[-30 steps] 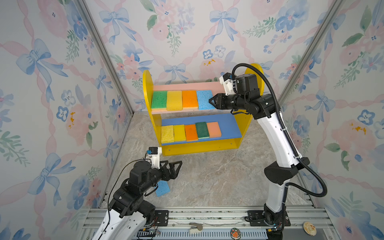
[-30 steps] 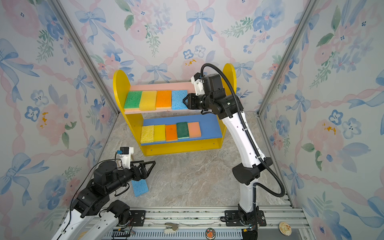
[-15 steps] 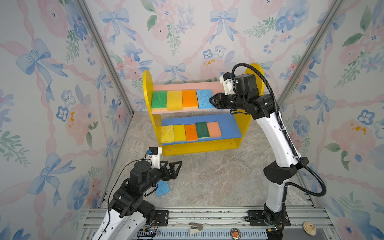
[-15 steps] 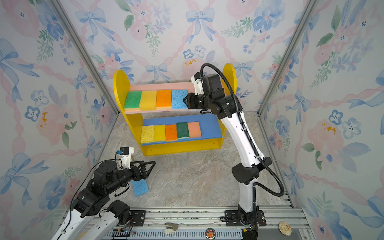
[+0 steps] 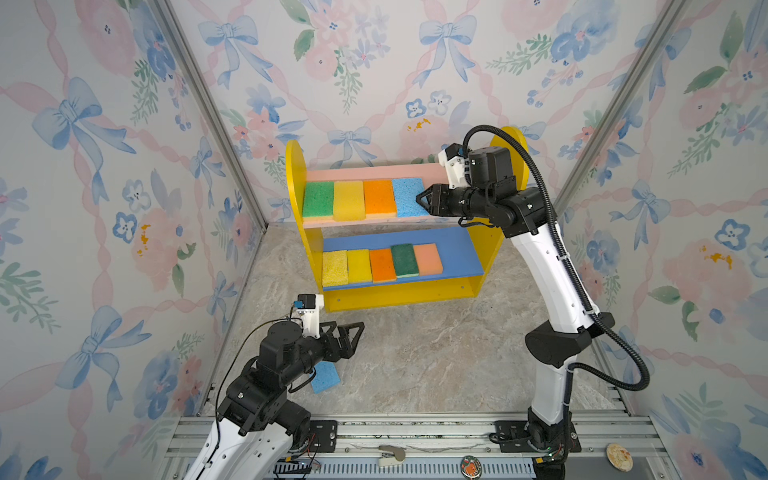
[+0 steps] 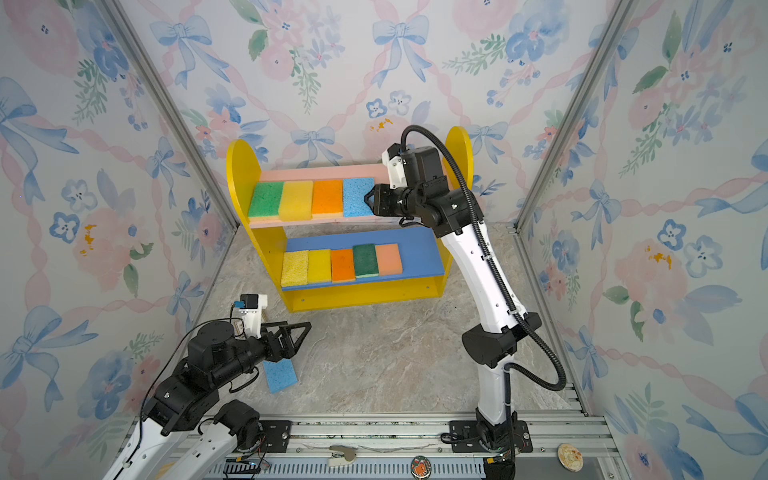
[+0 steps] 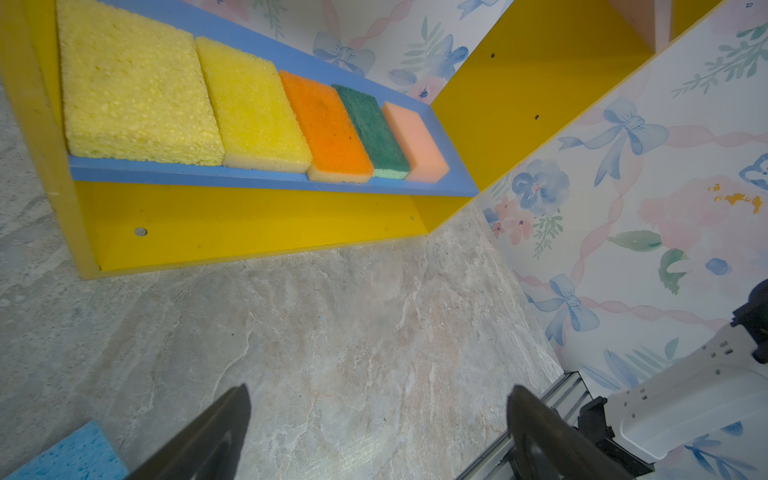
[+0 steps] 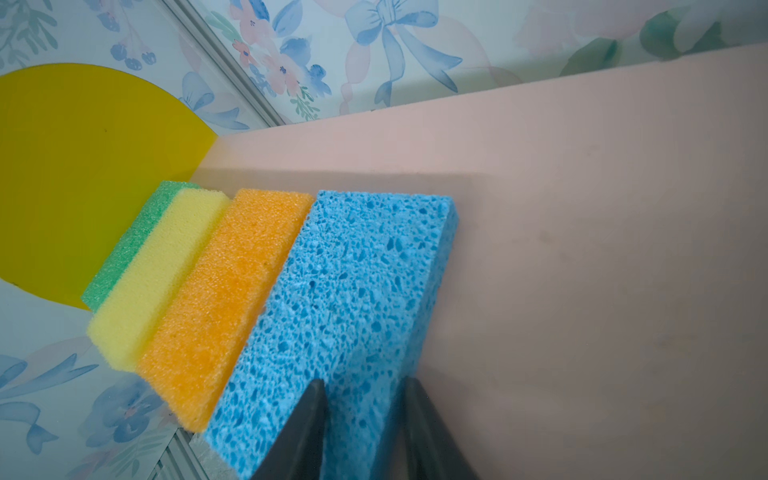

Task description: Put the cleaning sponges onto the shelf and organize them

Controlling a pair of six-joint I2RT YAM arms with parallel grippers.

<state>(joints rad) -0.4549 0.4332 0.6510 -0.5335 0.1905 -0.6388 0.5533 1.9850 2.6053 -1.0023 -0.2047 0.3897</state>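
In both top views the shelf [image 5: 296,174] [image 6: 243,174] stood against the back wall. Four sponges lay side by side on its pink board [image 5: 374,171]: a green sponge [image 5: 318,198], a yellow sponge [image 5: 349,200], an orange sponge [image 5: 379,197] and a blue sponge [image 5: 407,197] [image 6: 357,196]. The right gripper [image 5: 420,199] [image 6: 368,199] reached in from the right and met the blue sponge's right edge. On the blue board [image 5: 457,253] sat a row of five: a pale yellow sponge [image 5: 335,268], a bright yellow sponge [image 5: 359,265], a second orange sponge [image 5: 382,264], a dark green sponge [image 5: 404,259] and a peach sponge [image 5: 428,258]. The left gripper [image 5: 353,336] [image 6: 301,334] hung low over the floor [image 5: 436,353] at the front left, jaws spread wide and holding nothing. A loose blue sponge [image 5: 325,376] [image 6: 280,374] lay flat on the floor, partly under that arm.

In the left wrist view, the left gripper [image 7: 379,390] had only bare floor between its far-apart fingers. A corner of the loose blue sponge [image 7: 70,457] showed off to one side, and the row of five lay beyond on the blue board [image 7: 249,178].

In the right wrist view, the right gripper [image 8: 365,382] had its fingers partly apart around the near end of the blue sponge [image 8: 353,282], which lay flat on the pink board [image 8: 582,249]. Whether they pinched it, I could not tell.
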